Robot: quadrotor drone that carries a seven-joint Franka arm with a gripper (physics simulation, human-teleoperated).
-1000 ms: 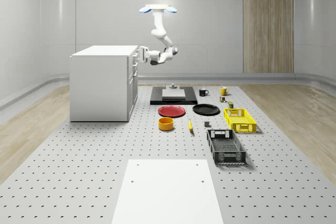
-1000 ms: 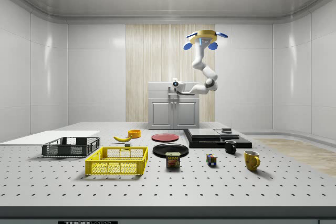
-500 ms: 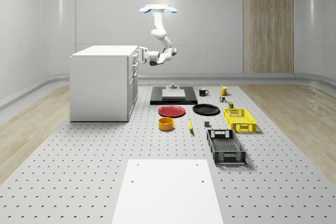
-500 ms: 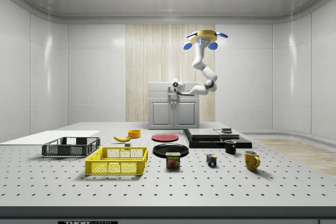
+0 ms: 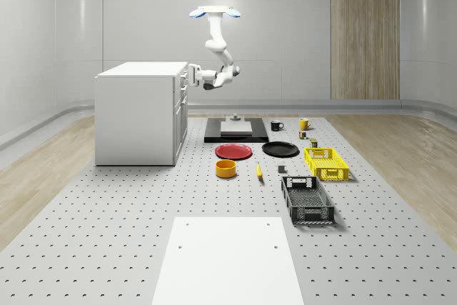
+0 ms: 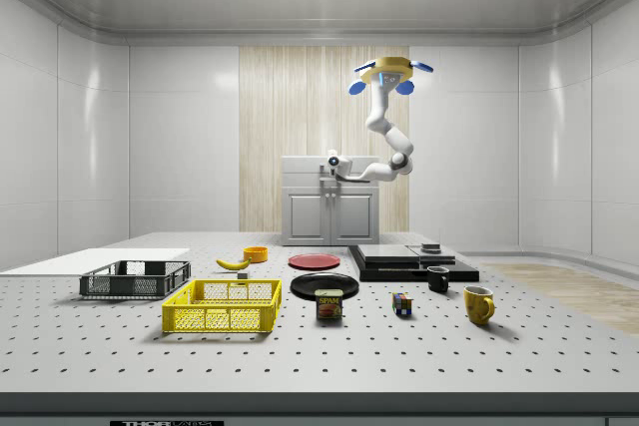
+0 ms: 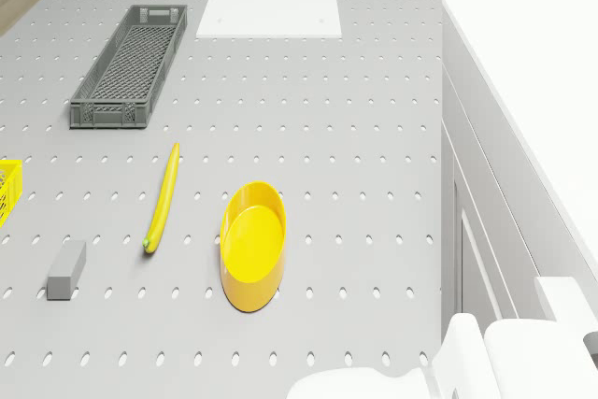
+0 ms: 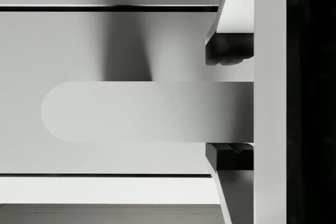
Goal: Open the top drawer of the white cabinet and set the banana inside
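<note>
The white cabinet (image 5: 136, 116) stands at the whole-scene view's left, its drawers closed. My drone (image 5: 214, 12) hovers high in front of it, arm bent down toward the top drawer. The gripper (image 5: 188, 74) is at the top drawer's front, also seen as the gripper (image 6: 332, 159) in the side view. In the wrist view the drawer handle (image 8: 147, 111) lies between the two dark pads (image 8: 228, 48), and the gripper (image 8: 228, 111) is still open around it. The banana (image 5: 258, 170) lies on the table beside the yellow bowl (image 7: 252, 245), far below the arm.
A red plate (image 5: 234, 151), black plate (image 5: 280, 149), yellow crate (image 5: 326, 163) and dark grey crate (image 5: 307, 200) lie on the perforated table. A black platform (image 5: 236, 131) sits below the drone. A white sheet (image 5: 228, 258) covers the near table.
The arm has edged slightly toward the cabinet front. The drone has stayed in place and nothing on the table has moved.
</note>
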